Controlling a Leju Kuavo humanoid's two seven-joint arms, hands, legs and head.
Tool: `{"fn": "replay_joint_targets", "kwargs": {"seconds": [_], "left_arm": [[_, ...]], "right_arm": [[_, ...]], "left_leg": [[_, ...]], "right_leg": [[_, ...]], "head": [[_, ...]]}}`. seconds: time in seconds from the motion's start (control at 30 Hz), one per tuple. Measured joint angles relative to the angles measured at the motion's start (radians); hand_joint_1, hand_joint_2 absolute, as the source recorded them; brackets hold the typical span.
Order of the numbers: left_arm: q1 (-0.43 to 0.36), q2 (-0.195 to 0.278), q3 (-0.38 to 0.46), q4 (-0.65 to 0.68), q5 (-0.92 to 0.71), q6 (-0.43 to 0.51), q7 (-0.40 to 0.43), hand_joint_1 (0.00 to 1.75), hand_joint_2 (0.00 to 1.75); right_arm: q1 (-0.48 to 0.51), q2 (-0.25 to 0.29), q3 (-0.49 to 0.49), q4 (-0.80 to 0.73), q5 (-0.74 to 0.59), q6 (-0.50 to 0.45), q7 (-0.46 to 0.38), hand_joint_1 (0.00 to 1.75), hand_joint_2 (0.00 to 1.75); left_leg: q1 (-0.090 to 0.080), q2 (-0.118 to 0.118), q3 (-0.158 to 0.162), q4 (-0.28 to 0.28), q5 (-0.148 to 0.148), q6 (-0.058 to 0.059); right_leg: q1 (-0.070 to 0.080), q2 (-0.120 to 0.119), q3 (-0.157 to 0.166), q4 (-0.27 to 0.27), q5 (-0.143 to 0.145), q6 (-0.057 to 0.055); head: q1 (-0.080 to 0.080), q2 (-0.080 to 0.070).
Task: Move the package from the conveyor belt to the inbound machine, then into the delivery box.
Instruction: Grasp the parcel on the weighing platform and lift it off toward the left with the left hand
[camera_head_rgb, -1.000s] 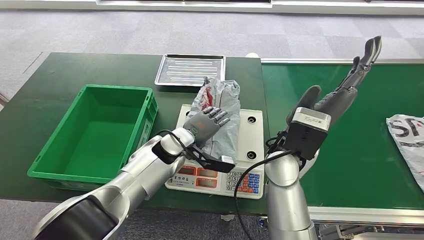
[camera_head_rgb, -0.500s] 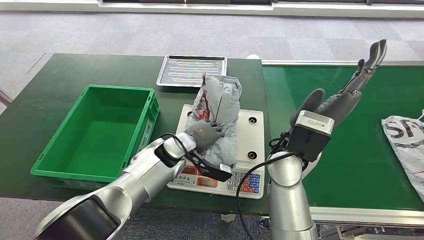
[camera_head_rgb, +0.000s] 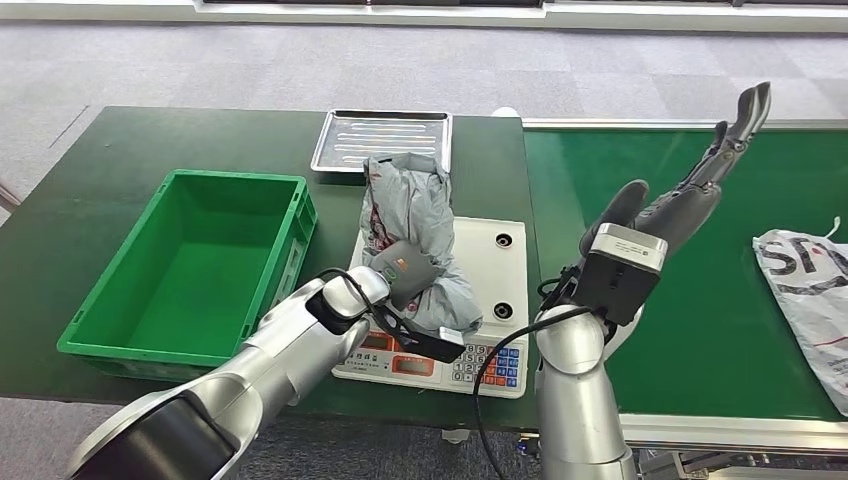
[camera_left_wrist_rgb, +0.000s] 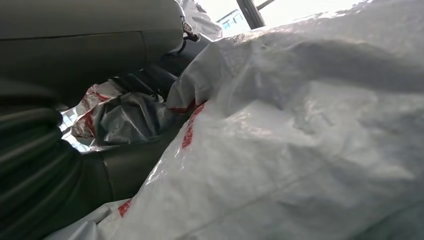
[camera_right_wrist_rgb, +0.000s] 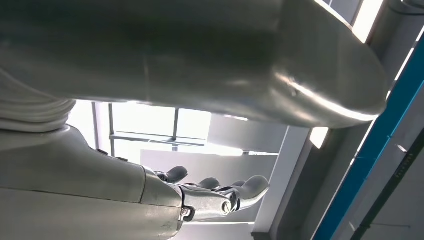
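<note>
surface (camera_head_rgb: 120, 150): dark green, carrying the box, the scale and a tray. All places below are given from the scale.
belt (camera_head_rgb: 700, 300): green, right of the scale. A second bag (camera_head_rgb: 805, 290) lies on it, well apart from the scale; it is no hazard to this move.
box (camera_head_rgb: 90, 345): green delivery box, left of the scale and close beside it, holding nothing that shows. Risk: the bag is long and floppy, so its loose end may catch on the near wall and drape over the rim instead of dropping in.
scale (camera_head_rgb: 500, 265): white weighing machine with a keypad at its front edge. Risk: a low sideways drag could rub the bag across the platform and shift the scale.
bag (camera_head_rgb: 410, 225): grey plastic package with red print, crumpled and standing tall over the scale's left half, its lower end on or just above the platform; which of the two cannot be told. Risk: the slick film may slip through the grip when lifted.
tray (camera_head_rgb: 382, 138): metal, behind the scale. The bag's top leans toward it and could brush it.
left hand (camera_head_rgb: 402, 268): at the scale's left front, its fingers closed around the bag's lower part, as the wrist view confirms.
right hand (camera_head_rgb: 690, 190): raised over the belt, right of the scale, fingers spread and holding nothing.
</note>
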Motion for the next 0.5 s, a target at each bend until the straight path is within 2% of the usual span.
{"fn": "replay_joint_targets", "kwargs": {"seconds": [0.37, 0.43, 0.5], "left_arm": [[0.0, 0.004, 0.0, 0.0, 0.002, 0.023, 0.006, 1.75, 1.75], [0.0, 0.007, 0.001, -0.005, 0.004, 0.091, 0.036, 1.75, 1.75], [-0.007, 0.018, 0.006, -0.021, 0.002, 0.22, 0.113, 1.75, 1.75]], "right_arm": [[0.004, -0.002, 0.0, 0.0, 0.0, 0.0, 0.0, 0.0, 0.0], [0.006, -0.002, -0.001, -0.001, 0.003, 0.0, 0.0, 0.0, 0.0], [0.012, -0.004, -0.007, -0.007, 0.011, 0.0, 0.003, 0.0, 0.0]], "left_leg": [[0.0, 0.0, 0.0, 0.0, 0.0, 0.0], [0.0, 0.0, 0.0, 0.0, 0.0, 0.0], [0.0, 0.0, -0.002, 0.0, 0.001, -0.001]], "right_leg": [[0.0, 0.0, 0.0, 0.0, 0.0, 0.0], [0.0, 0.0, -0.001, 0.0, 0.0, 0.0], [0.0, 0.0, -0.002, 0.0, 0.001, 0.0]], "head": [[0.0, 0.0], [0.0, 0.0], [0.0, 0.0]]}}
